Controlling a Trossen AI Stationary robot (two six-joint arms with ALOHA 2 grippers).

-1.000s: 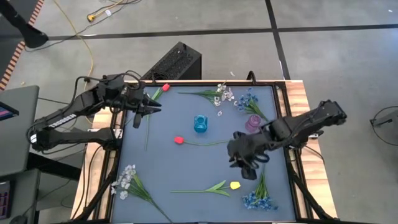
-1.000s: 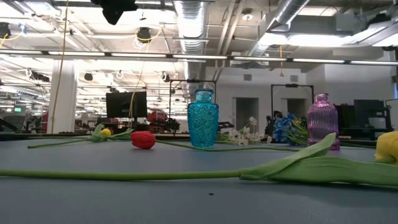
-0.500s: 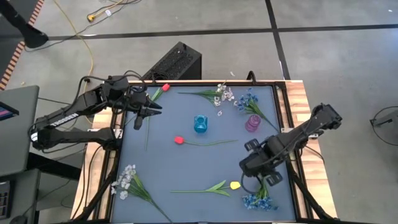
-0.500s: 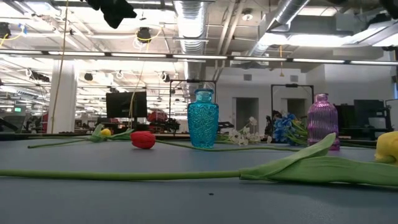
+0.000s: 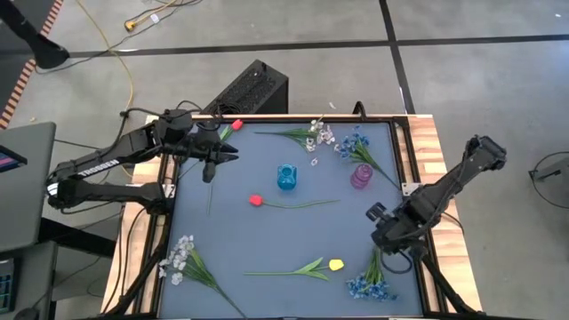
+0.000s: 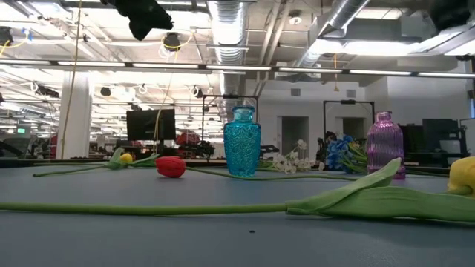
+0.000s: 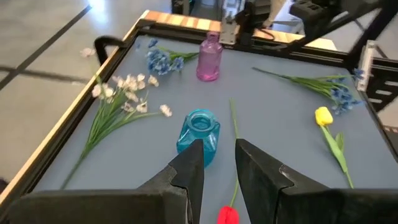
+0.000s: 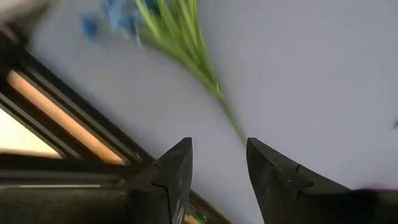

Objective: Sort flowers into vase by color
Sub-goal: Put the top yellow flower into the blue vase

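Right gripper [image 5: 394, 240], fingers spread and empty, hangs over the stem end of the blue flower spray [image 5: 371, 278] at the table's [image 5: 267, 231] near right corner; stem points toward the purple vase [image 5: 361, 176]. Left gripper [image 5: 212, 160], fingers apart, empty, far left.

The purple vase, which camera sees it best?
The low view: the purple vase stands upright in full side profile, neck to base. The high view shows only its top from above. The left wrist view shows it small and far off. The right wrist view misses it.
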